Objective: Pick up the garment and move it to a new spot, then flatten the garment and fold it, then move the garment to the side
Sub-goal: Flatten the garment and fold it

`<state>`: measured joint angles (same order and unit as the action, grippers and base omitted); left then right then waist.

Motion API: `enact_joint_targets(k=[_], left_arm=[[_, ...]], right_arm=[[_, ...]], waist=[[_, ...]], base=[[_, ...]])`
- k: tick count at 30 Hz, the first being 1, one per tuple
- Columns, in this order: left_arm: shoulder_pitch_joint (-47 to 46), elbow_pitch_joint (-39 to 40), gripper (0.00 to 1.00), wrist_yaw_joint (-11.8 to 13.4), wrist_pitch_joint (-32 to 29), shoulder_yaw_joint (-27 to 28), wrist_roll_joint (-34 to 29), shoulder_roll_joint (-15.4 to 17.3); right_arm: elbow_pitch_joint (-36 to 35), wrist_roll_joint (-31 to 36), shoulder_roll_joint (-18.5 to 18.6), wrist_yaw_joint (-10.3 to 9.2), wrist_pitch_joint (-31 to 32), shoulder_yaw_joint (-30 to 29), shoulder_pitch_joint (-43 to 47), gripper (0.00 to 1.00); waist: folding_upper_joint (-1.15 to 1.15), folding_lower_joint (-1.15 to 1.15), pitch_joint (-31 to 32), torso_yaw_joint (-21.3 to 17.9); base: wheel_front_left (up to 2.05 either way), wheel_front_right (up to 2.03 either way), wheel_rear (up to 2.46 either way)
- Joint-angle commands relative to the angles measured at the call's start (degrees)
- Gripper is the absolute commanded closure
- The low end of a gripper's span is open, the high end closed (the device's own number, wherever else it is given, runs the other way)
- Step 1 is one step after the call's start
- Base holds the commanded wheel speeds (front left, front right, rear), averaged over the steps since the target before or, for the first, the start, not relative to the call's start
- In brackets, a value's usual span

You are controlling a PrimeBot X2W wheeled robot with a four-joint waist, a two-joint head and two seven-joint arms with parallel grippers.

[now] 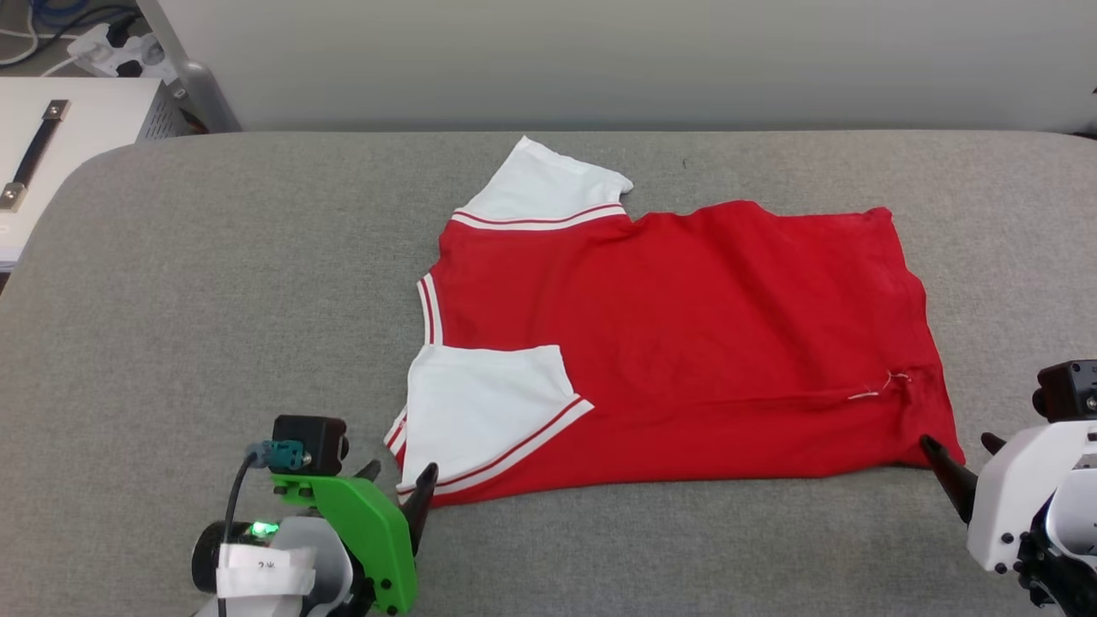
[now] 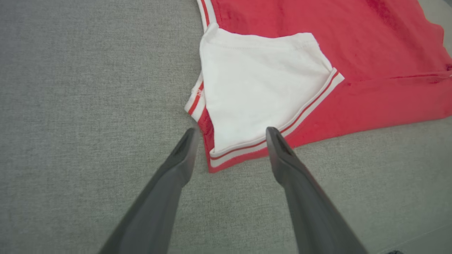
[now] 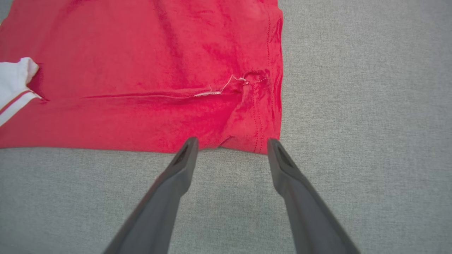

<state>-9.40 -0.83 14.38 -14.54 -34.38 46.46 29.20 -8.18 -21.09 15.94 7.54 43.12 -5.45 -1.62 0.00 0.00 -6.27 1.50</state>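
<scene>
Red jersey [image 1: 686,343] lies spread on the grey desk [image 1: 214,300], plain red side up, no numbers showing. Mostly flat, light wrinkles. Its near white sleeve [image 1: 488,403] is turned in over the red body; the far white sleeve [image 1: 548,184] sticks out past the jersey's far edge. A long crease runs along the jersey's near side to a loose white thread [image 1: 883,386] by the hem. Can't tell if that's a real fold or just the side seam rolled up.

Left end effector [image 1: 399,470]: released, fingers spread, straddling the jersey's near sleeve-end corner, grasping nothing. Right end effector [image 1: 958,443]: released too, tips at the jersey's near hem corner, nothing held.

Progress, my read: pick-and-move done, flattening about done, folding barely begun or just about to start, and the move to the side is left to do.

Containers: none, the jersey just sits on the desk.
</scene>
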Motion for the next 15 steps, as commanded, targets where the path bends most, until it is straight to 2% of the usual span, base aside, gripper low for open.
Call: enact_joint_targets(k=[1,4,7,15], left_arm=[[0.4,0.5,0.00,0.9,-1.3,-0.3,0.1,0.8],[-0.1,0.5,0.00,3.1,-4.2,-1.3,-0.9,1.5],[-0.7,-0.8,0.00,3.9,-4.6,-1.5,-1.5,1.3],[-2.8,-5.5,0.00,3.7,-2.4,-1.0,-1.8,-0.3]], right_arm=[[-1.1,0.6,-0.7,-0.05,0.6,-0.6,0.6,0.00],[-2.9,1.4,-1.8,-0.05,1.4,-1.9,0.7,0.00],[-3.4,1.6,-2.2,-0.05,1.5,-2.2,0.5,0.00],[-3.5,1.8,-2.6,-0.05,1.0,-2.4,-0.2,0.00]], waist=[[0.00,0.00,-1.1,-0.5],[0.00,0.00,-3.1,-1.0],[0.00,0.00,-4.4,-1.5],[0.00,0.00,-7.2,-2.6]], base=[[0.00,0.00,0.00],[0.00,0.00,0.00],[0.00,0.00,0.00],[0.00,0.00,0.00]])
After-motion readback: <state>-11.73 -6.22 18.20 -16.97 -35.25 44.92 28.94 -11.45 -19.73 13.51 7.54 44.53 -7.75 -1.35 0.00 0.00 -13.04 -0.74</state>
